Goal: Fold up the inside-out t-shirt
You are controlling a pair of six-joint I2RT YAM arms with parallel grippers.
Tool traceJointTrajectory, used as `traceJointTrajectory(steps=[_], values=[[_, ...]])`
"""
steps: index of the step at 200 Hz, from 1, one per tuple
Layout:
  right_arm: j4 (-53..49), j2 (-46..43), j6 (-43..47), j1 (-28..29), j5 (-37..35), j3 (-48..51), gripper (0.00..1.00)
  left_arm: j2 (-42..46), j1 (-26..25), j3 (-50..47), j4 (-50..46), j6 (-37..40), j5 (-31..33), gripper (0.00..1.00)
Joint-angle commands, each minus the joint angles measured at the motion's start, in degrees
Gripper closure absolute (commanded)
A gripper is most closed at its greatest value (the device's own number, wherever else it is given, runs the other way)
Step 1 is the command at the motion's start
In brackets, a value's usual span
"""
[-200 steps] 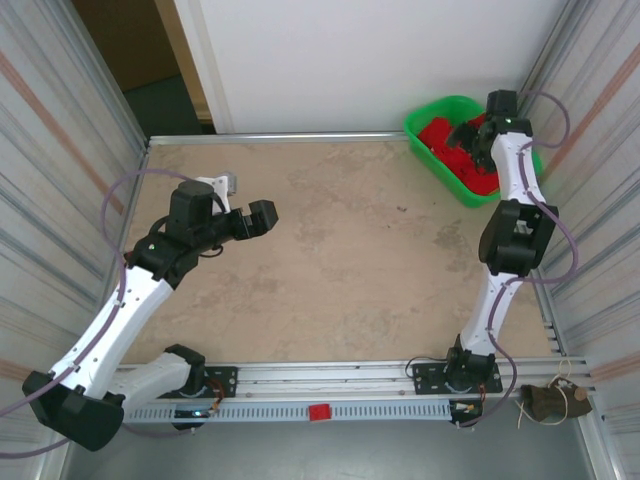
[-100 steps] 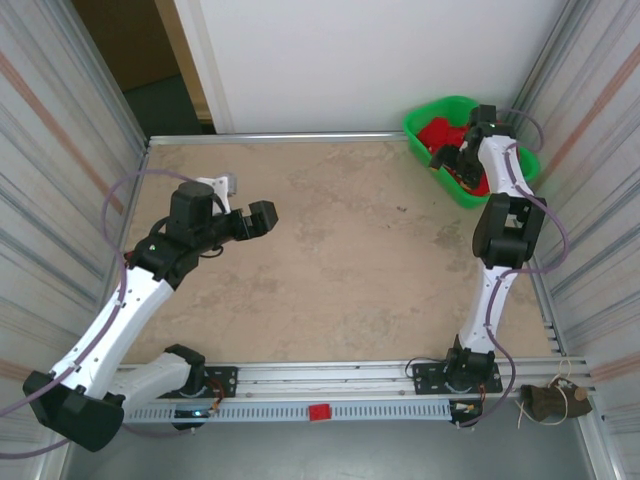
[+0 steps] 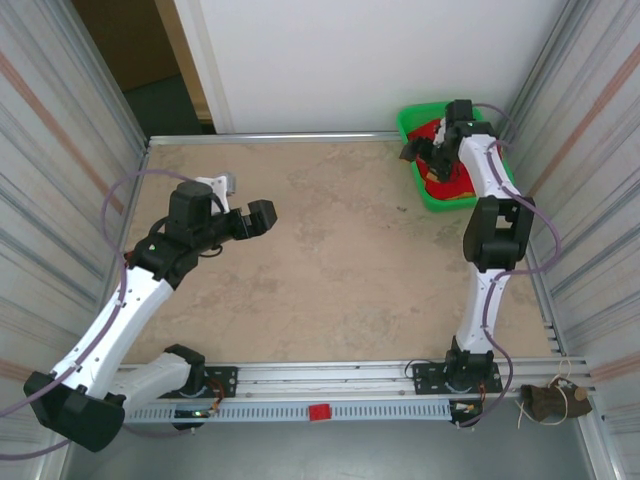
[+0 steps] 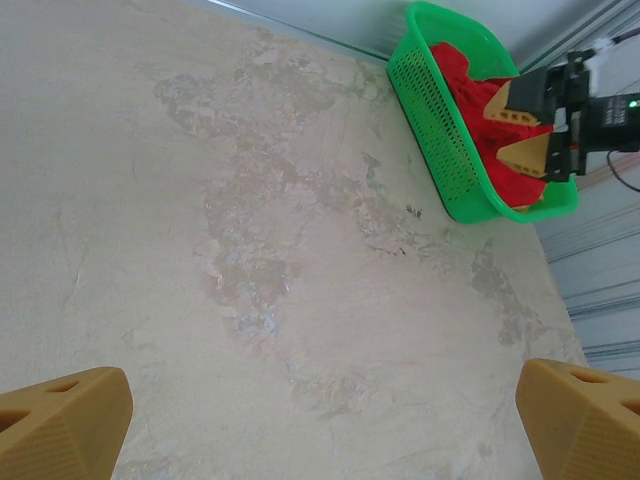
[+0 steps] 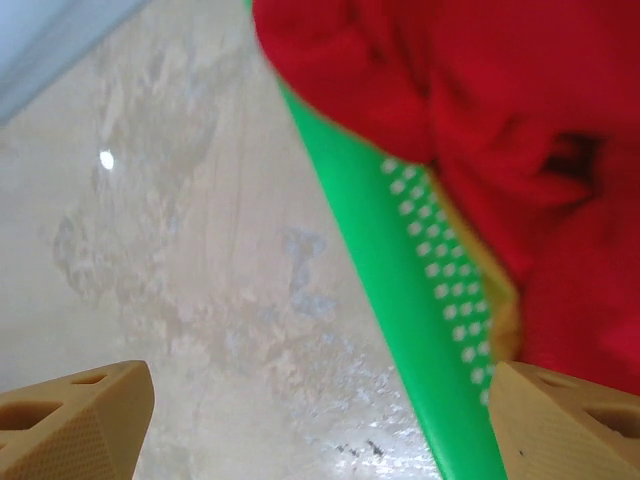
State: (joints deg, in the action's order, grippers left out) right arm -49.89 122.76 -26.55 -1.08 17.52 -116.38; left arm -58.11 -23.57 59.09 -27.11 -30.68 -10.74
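Observation:
The inside-out t-shirt [image 3: 443,186] is a bright red bundle lying in a green basket [image 3: 432,202] at the table's far right corner. It also fills the basket [image 4: 430,110] as a red t-shirt [image 4: 468,88] in the left wrist view. My right gripper [image 3: 425,155] hangs over the basket's left rim. It is open, with the green wall [image 5: 380,230] running between its fingers and the red t-shirt [image 5: 530,120] on the inner side. My left gripper [image 3: 255,218] hovers open over bare table at the left, holding nothing.
A strip of orange-yellow cloth [image 5: 500,300] shows between the red fabric and the basket wall. Striped curtains close in the table on the left and right, and a rail [image 3: 320,372] runs along the near edge. The tan tabletop [image 4: 250,250] lies between the arms.
The right gripper has swung left from over the basket's middle to its left rim. The basket has shifted and turned leftward with it. The left arm has not moved.

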Motion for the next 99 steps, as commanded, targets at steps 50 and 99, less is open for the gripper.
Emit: traceJointTrajectory(steps=[50,99], values=[[-1.87,1.69,-0.26,-7.9,-16.86,-9.99,0.16,1.29,0.48,-1.01,1.77,0.86,-1.53,0.01],[-6.71,12.61,0.18,-8.15,-14.99,-21.55,0.31,1.73,0.59,-0.64,1.43,0.55,-1.87,0.01]])
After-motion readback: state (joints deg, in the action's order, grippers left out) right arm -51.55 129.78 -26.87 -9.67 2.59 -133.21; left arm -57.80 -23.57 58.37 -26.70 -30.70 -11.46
